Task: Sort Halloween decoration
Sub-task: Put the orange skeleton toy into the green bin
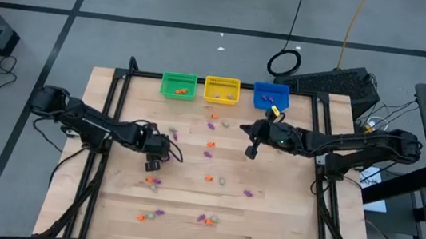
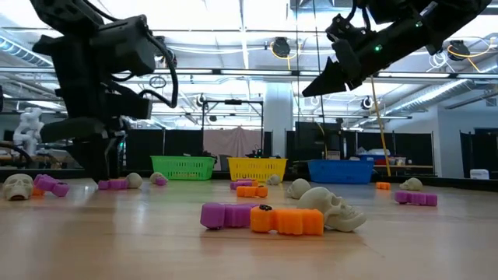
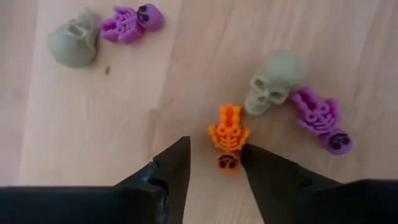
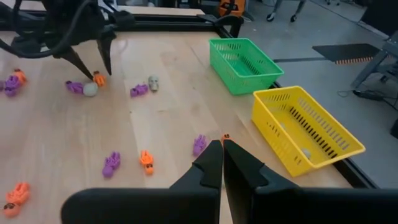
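Observation:
Small orange, purple and beige skull trinkets lie scattered on the wooden table [image 1: 282, 216]. My left gripper [image 3: 214, 149] is open and low over the table's left middle [image 1: 153, 163]. Its fingers stand on either side of an orange skeleton [image 3: 228, 135] lying flat; whether one finger touches it, I cannot tell. A beige skull [image 3: 273, 81] and a purple skeleton [image 3: 320, 118] lie just beyond. My right gripper [image 4: 222, 144] is shut and raised above the table's middle [image 1: 251, 151], with nothing at its tips. My right gripper holds nothing; the small orange trinket [image 4: 225, 136] that peeks out past the tips lies on the table beyond. The gripper is lifted clear of the table, as the low view shows.
Along the far edge stand a green basket [image 1: 178, 84], a yellow basket [image 1: 221, 89] and a blue basket [image 1: 270, 95], each with a few trinkets inside. More trinkets lie along the middle [image 1: 210, 144] and near the front [image 1: 206, 218]. A black frame edges the table.

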{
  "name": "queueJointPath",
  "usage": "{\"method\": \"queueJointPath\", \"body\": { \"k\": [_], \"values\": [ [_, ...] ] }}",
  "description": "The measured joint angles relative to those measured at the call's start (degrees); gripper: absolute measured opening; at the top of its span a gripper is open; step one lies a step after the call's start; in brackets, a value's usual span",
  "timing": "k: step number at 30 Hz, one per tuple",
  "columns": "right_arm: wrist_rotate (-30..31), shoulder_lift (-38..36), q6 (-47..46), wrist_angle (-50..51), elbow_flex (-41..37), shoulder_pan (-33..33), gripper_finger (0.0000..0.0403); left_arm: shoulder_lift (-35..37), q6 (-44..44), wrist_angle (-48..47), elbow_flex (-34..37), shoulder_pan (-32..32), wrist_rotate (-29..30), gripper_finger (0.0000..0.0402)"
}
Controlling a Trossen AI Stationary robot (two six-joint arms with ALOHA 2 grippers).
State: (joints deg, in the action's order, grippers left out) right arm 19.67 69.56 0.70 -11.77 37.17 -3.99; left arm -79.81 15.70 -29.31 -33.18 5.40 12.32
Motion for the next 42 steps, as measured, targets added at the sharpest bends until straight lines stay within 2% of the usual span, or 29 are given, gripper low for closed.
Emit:
{"method": "queueJointPath", "body": {
  "k": [4,11,16,20,26,32,39,42],
  "values": [
    [0.0,0.0,0.0,-0.1,0.0,0.0,0.0,-0.6,-0.4,0.6,0.0,-0.4,-0.8,0.0119],
    [0.0,0.0,0.0,0.0,0.0,0.0,0.0,-0.7,-3.2,-0.1,-0.2,-0.6,-1.8,0.0018],
    [0.0,0.0,0.0,-0.5,0.0,0.0,0.0,-0.3,-3.1,-5.8,-2.7,-1.6,-1.5,0.0012],
    [0.0,0.0,0.0,-0.5,0.0,0.0,0.0,1.4,-4.2,-9.7,-6.5,-4.4,1.6,0.0008],
    [0.0,0.0,0.0,-0.5,0.0,0.0,0.0,2.7,-9.9,-12.9,-14.4,-14.2,2.8,0.0005],
    [0.0,0.0,-0.2,-0.5,0.0,0.0,0.0,0.4,-19.2,-13.4,-24.8,-27.9,1.4,0.0004],
    [0.0,0.0,-0.1,-0.5,0.0,0.0,0.0,-8.8,-31.6,-13.6,-35.2,-40.8,0.6,0.0004],
    [0.0,0.0,-0.1,-0.5,0.0,0.0,0.0,-14.6,-34.9,-13.7,-38.3,-44.7,-2.1,0.0004]
  ]
}}
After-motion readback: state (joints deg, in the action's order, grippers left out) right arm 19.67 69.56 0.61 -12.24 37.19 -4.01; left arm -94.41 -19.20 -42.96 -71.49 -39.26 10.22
